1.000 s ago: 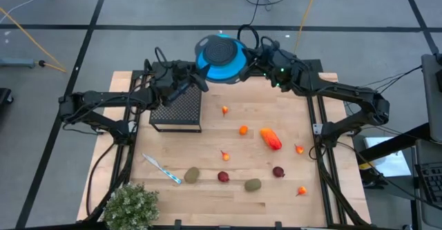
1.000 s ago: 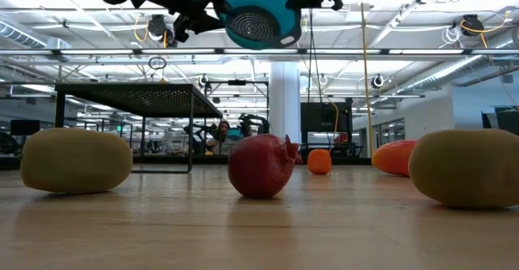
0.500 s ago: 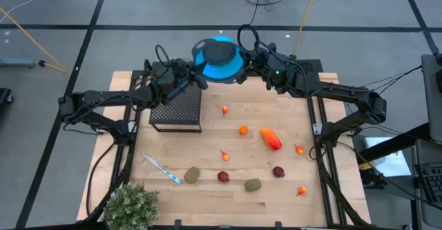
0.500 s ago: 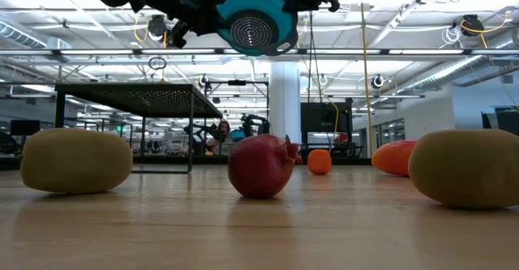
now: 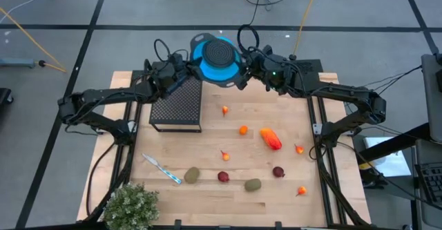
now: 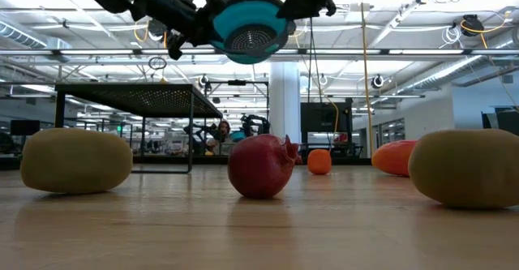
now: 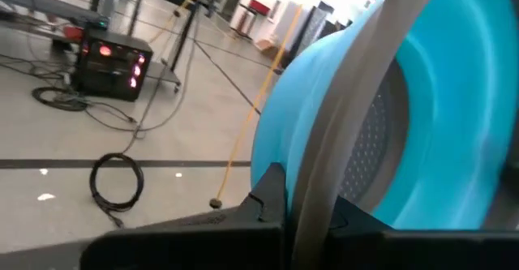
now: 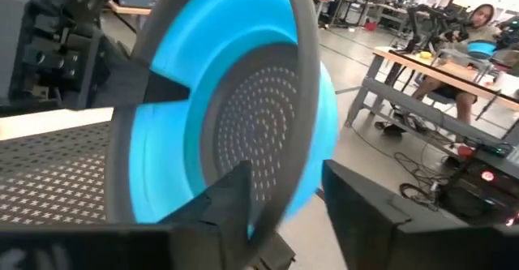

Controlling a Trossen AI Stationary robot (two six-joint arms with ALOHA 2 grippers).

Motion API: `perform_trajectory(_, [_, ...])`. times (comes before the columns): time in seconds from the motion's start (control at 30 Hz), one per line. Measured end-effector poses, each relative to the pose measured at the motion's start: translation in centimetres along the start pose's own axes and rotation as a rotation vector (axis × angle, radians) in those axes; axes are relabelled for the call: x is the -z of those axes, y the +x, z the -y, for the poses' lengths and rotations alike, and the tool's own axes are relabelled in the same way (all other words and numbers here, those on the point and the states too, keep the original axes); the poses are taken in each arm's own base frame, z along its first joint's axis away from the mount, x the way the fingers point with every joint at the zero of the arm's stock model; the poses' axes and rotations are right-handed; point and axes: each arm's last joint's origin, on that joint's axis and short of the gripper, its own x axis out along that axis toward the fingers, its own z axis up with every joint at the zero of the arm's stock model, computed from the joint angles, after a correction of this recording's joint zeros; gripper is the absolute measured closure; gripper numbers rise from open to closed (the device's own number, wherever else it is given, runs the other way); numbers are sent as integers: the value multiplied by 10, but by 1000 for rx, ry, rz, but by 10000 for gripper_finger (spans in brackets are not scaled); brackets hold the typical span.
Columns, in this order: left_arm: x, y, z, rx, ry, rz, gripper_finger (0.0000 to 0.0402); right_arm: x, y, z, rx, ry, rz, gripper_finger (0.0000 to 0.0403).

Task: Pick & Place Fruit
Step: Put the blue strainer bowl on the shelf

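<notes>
A blue colander (image 5: 215, 59) with a grey rim hangs in the air over the table's far edge, between my two arms; it also shows in the low view (image 6: 247, 25). My left gripper (image 5: 185, 71) is shut on its left side and my right gripper (image 5: 247, 68) is partly open on its right side. The fruit lies on the wooden table: an orange ball (image 5: 243, 129), a longer red-orange piece (image 5: 271, 139), two dark red rounds (image 5: 223, 177) (image 5: 278, 171), two olive-brown ovals (image 5: 192, 175) (image 5: 253, 184) and several tiny orange-red pieces (image 5: 225, 110). My left gripper holds the colander by its grey rim (image 7: 328, 165) on the side toward the table's left. The rim runs between the fingers (image 7: 268, 205), which come level from the left. The colander is lifted clear of the table. My right gripper has the grey rim (image 8: 285, 165) on the colander's right side between its two fingers (image 8: 235, 197), coming level from the table's right. The rim lies against one finger; a gap shows beside the other (image 8: 357, 197). The colander hangs clear, its perforated bottom tilted up toward the table's far side.
A black mesh box (image 5: 177, 109) stands at the table's far left, under my left arm. A thin blue-and-white stick (image 5: 162, 168) lies at the near left, and a bushy green plant (image 5: 131, 206) stands at the near left corner. A person sits in the room behind (image 8: 478, 27).
Both grippers have gone a little lower with the colander between them. The colander has tipped a little.
</notes>
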Motion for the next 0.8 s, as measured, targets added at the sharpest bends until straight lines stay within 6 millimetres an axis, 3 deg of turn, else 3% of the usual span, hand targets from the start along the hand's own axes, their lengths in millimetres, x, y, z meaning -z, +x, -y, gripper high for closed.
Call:
perform_trajectory(0.33, [-13, 7, -25, -92, 41, 2, 401, 3, -7, 8, 173, -97, -80, 163])
perform_trajectory(0.5, [-40, 7, -41, -138, 1, -108, 401, 7, -17, 17, 219, -144, -168, 152])
perform_trajectory(0.63, [-68, 8, -47, -152, -10, -249, 401, 13, -22, 32, 186, -121, -238, 173])
perform_trajectory(0.8, [-97, 6, -51, -141, -40, -380, 401, 24, -20, 49, 45, -69, -250, 245])
